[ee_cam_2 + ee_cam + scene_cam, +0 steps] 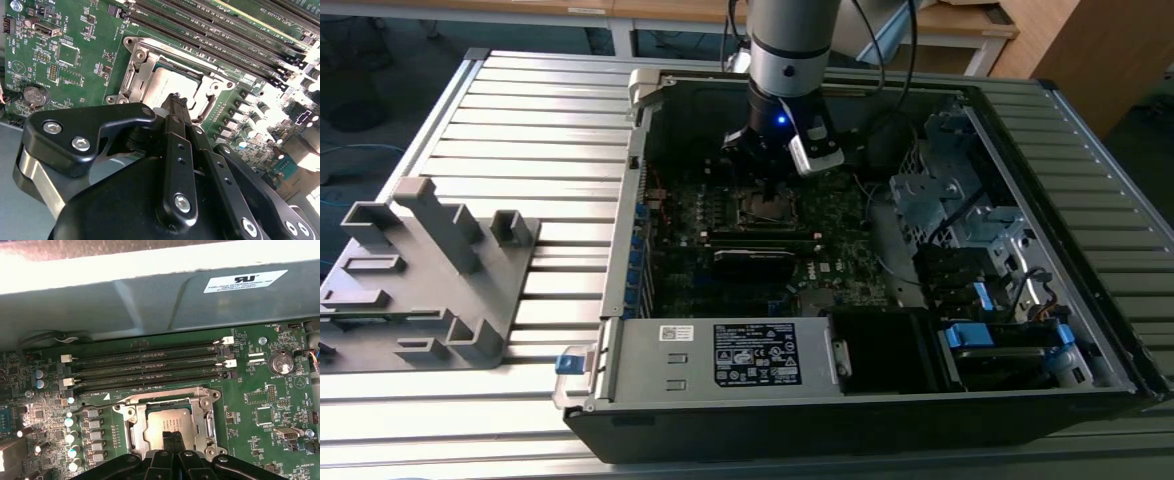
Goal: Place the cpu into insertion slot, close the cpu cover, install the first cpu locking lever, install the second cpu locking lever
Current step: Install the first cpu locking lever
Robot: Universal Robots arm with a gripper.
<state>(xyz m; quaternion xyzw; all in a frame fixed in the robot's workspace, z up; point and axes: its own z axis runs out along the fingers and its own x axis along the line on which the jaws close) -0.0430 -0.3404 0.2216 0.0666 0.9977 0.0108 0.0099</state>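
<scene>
The cpu (167,421) lies flat in its socket on the green motherboard, its dull silver top showing through the window of the cpu cover (134,426). The silvery cover frame lies down around the chip, and both wrist views show this: cpu (167,86), cpu cover (142,56). My gripper (172,436) hangs just over the chip with its two black fingers (176,107) pressed together and nothing between them. In the exterior view the gripper (767,168) hovers above the socket (769,207) inside the open computer case.
Black memory slots (150,365) run beside the socket, next to the grey case wall (150,295). A coin battery (280,362) sits on the board. A power supply box (720,355) and a drive cage (961,200) fill the case. A grey fixture (420,270) stands on the table.
</scene>
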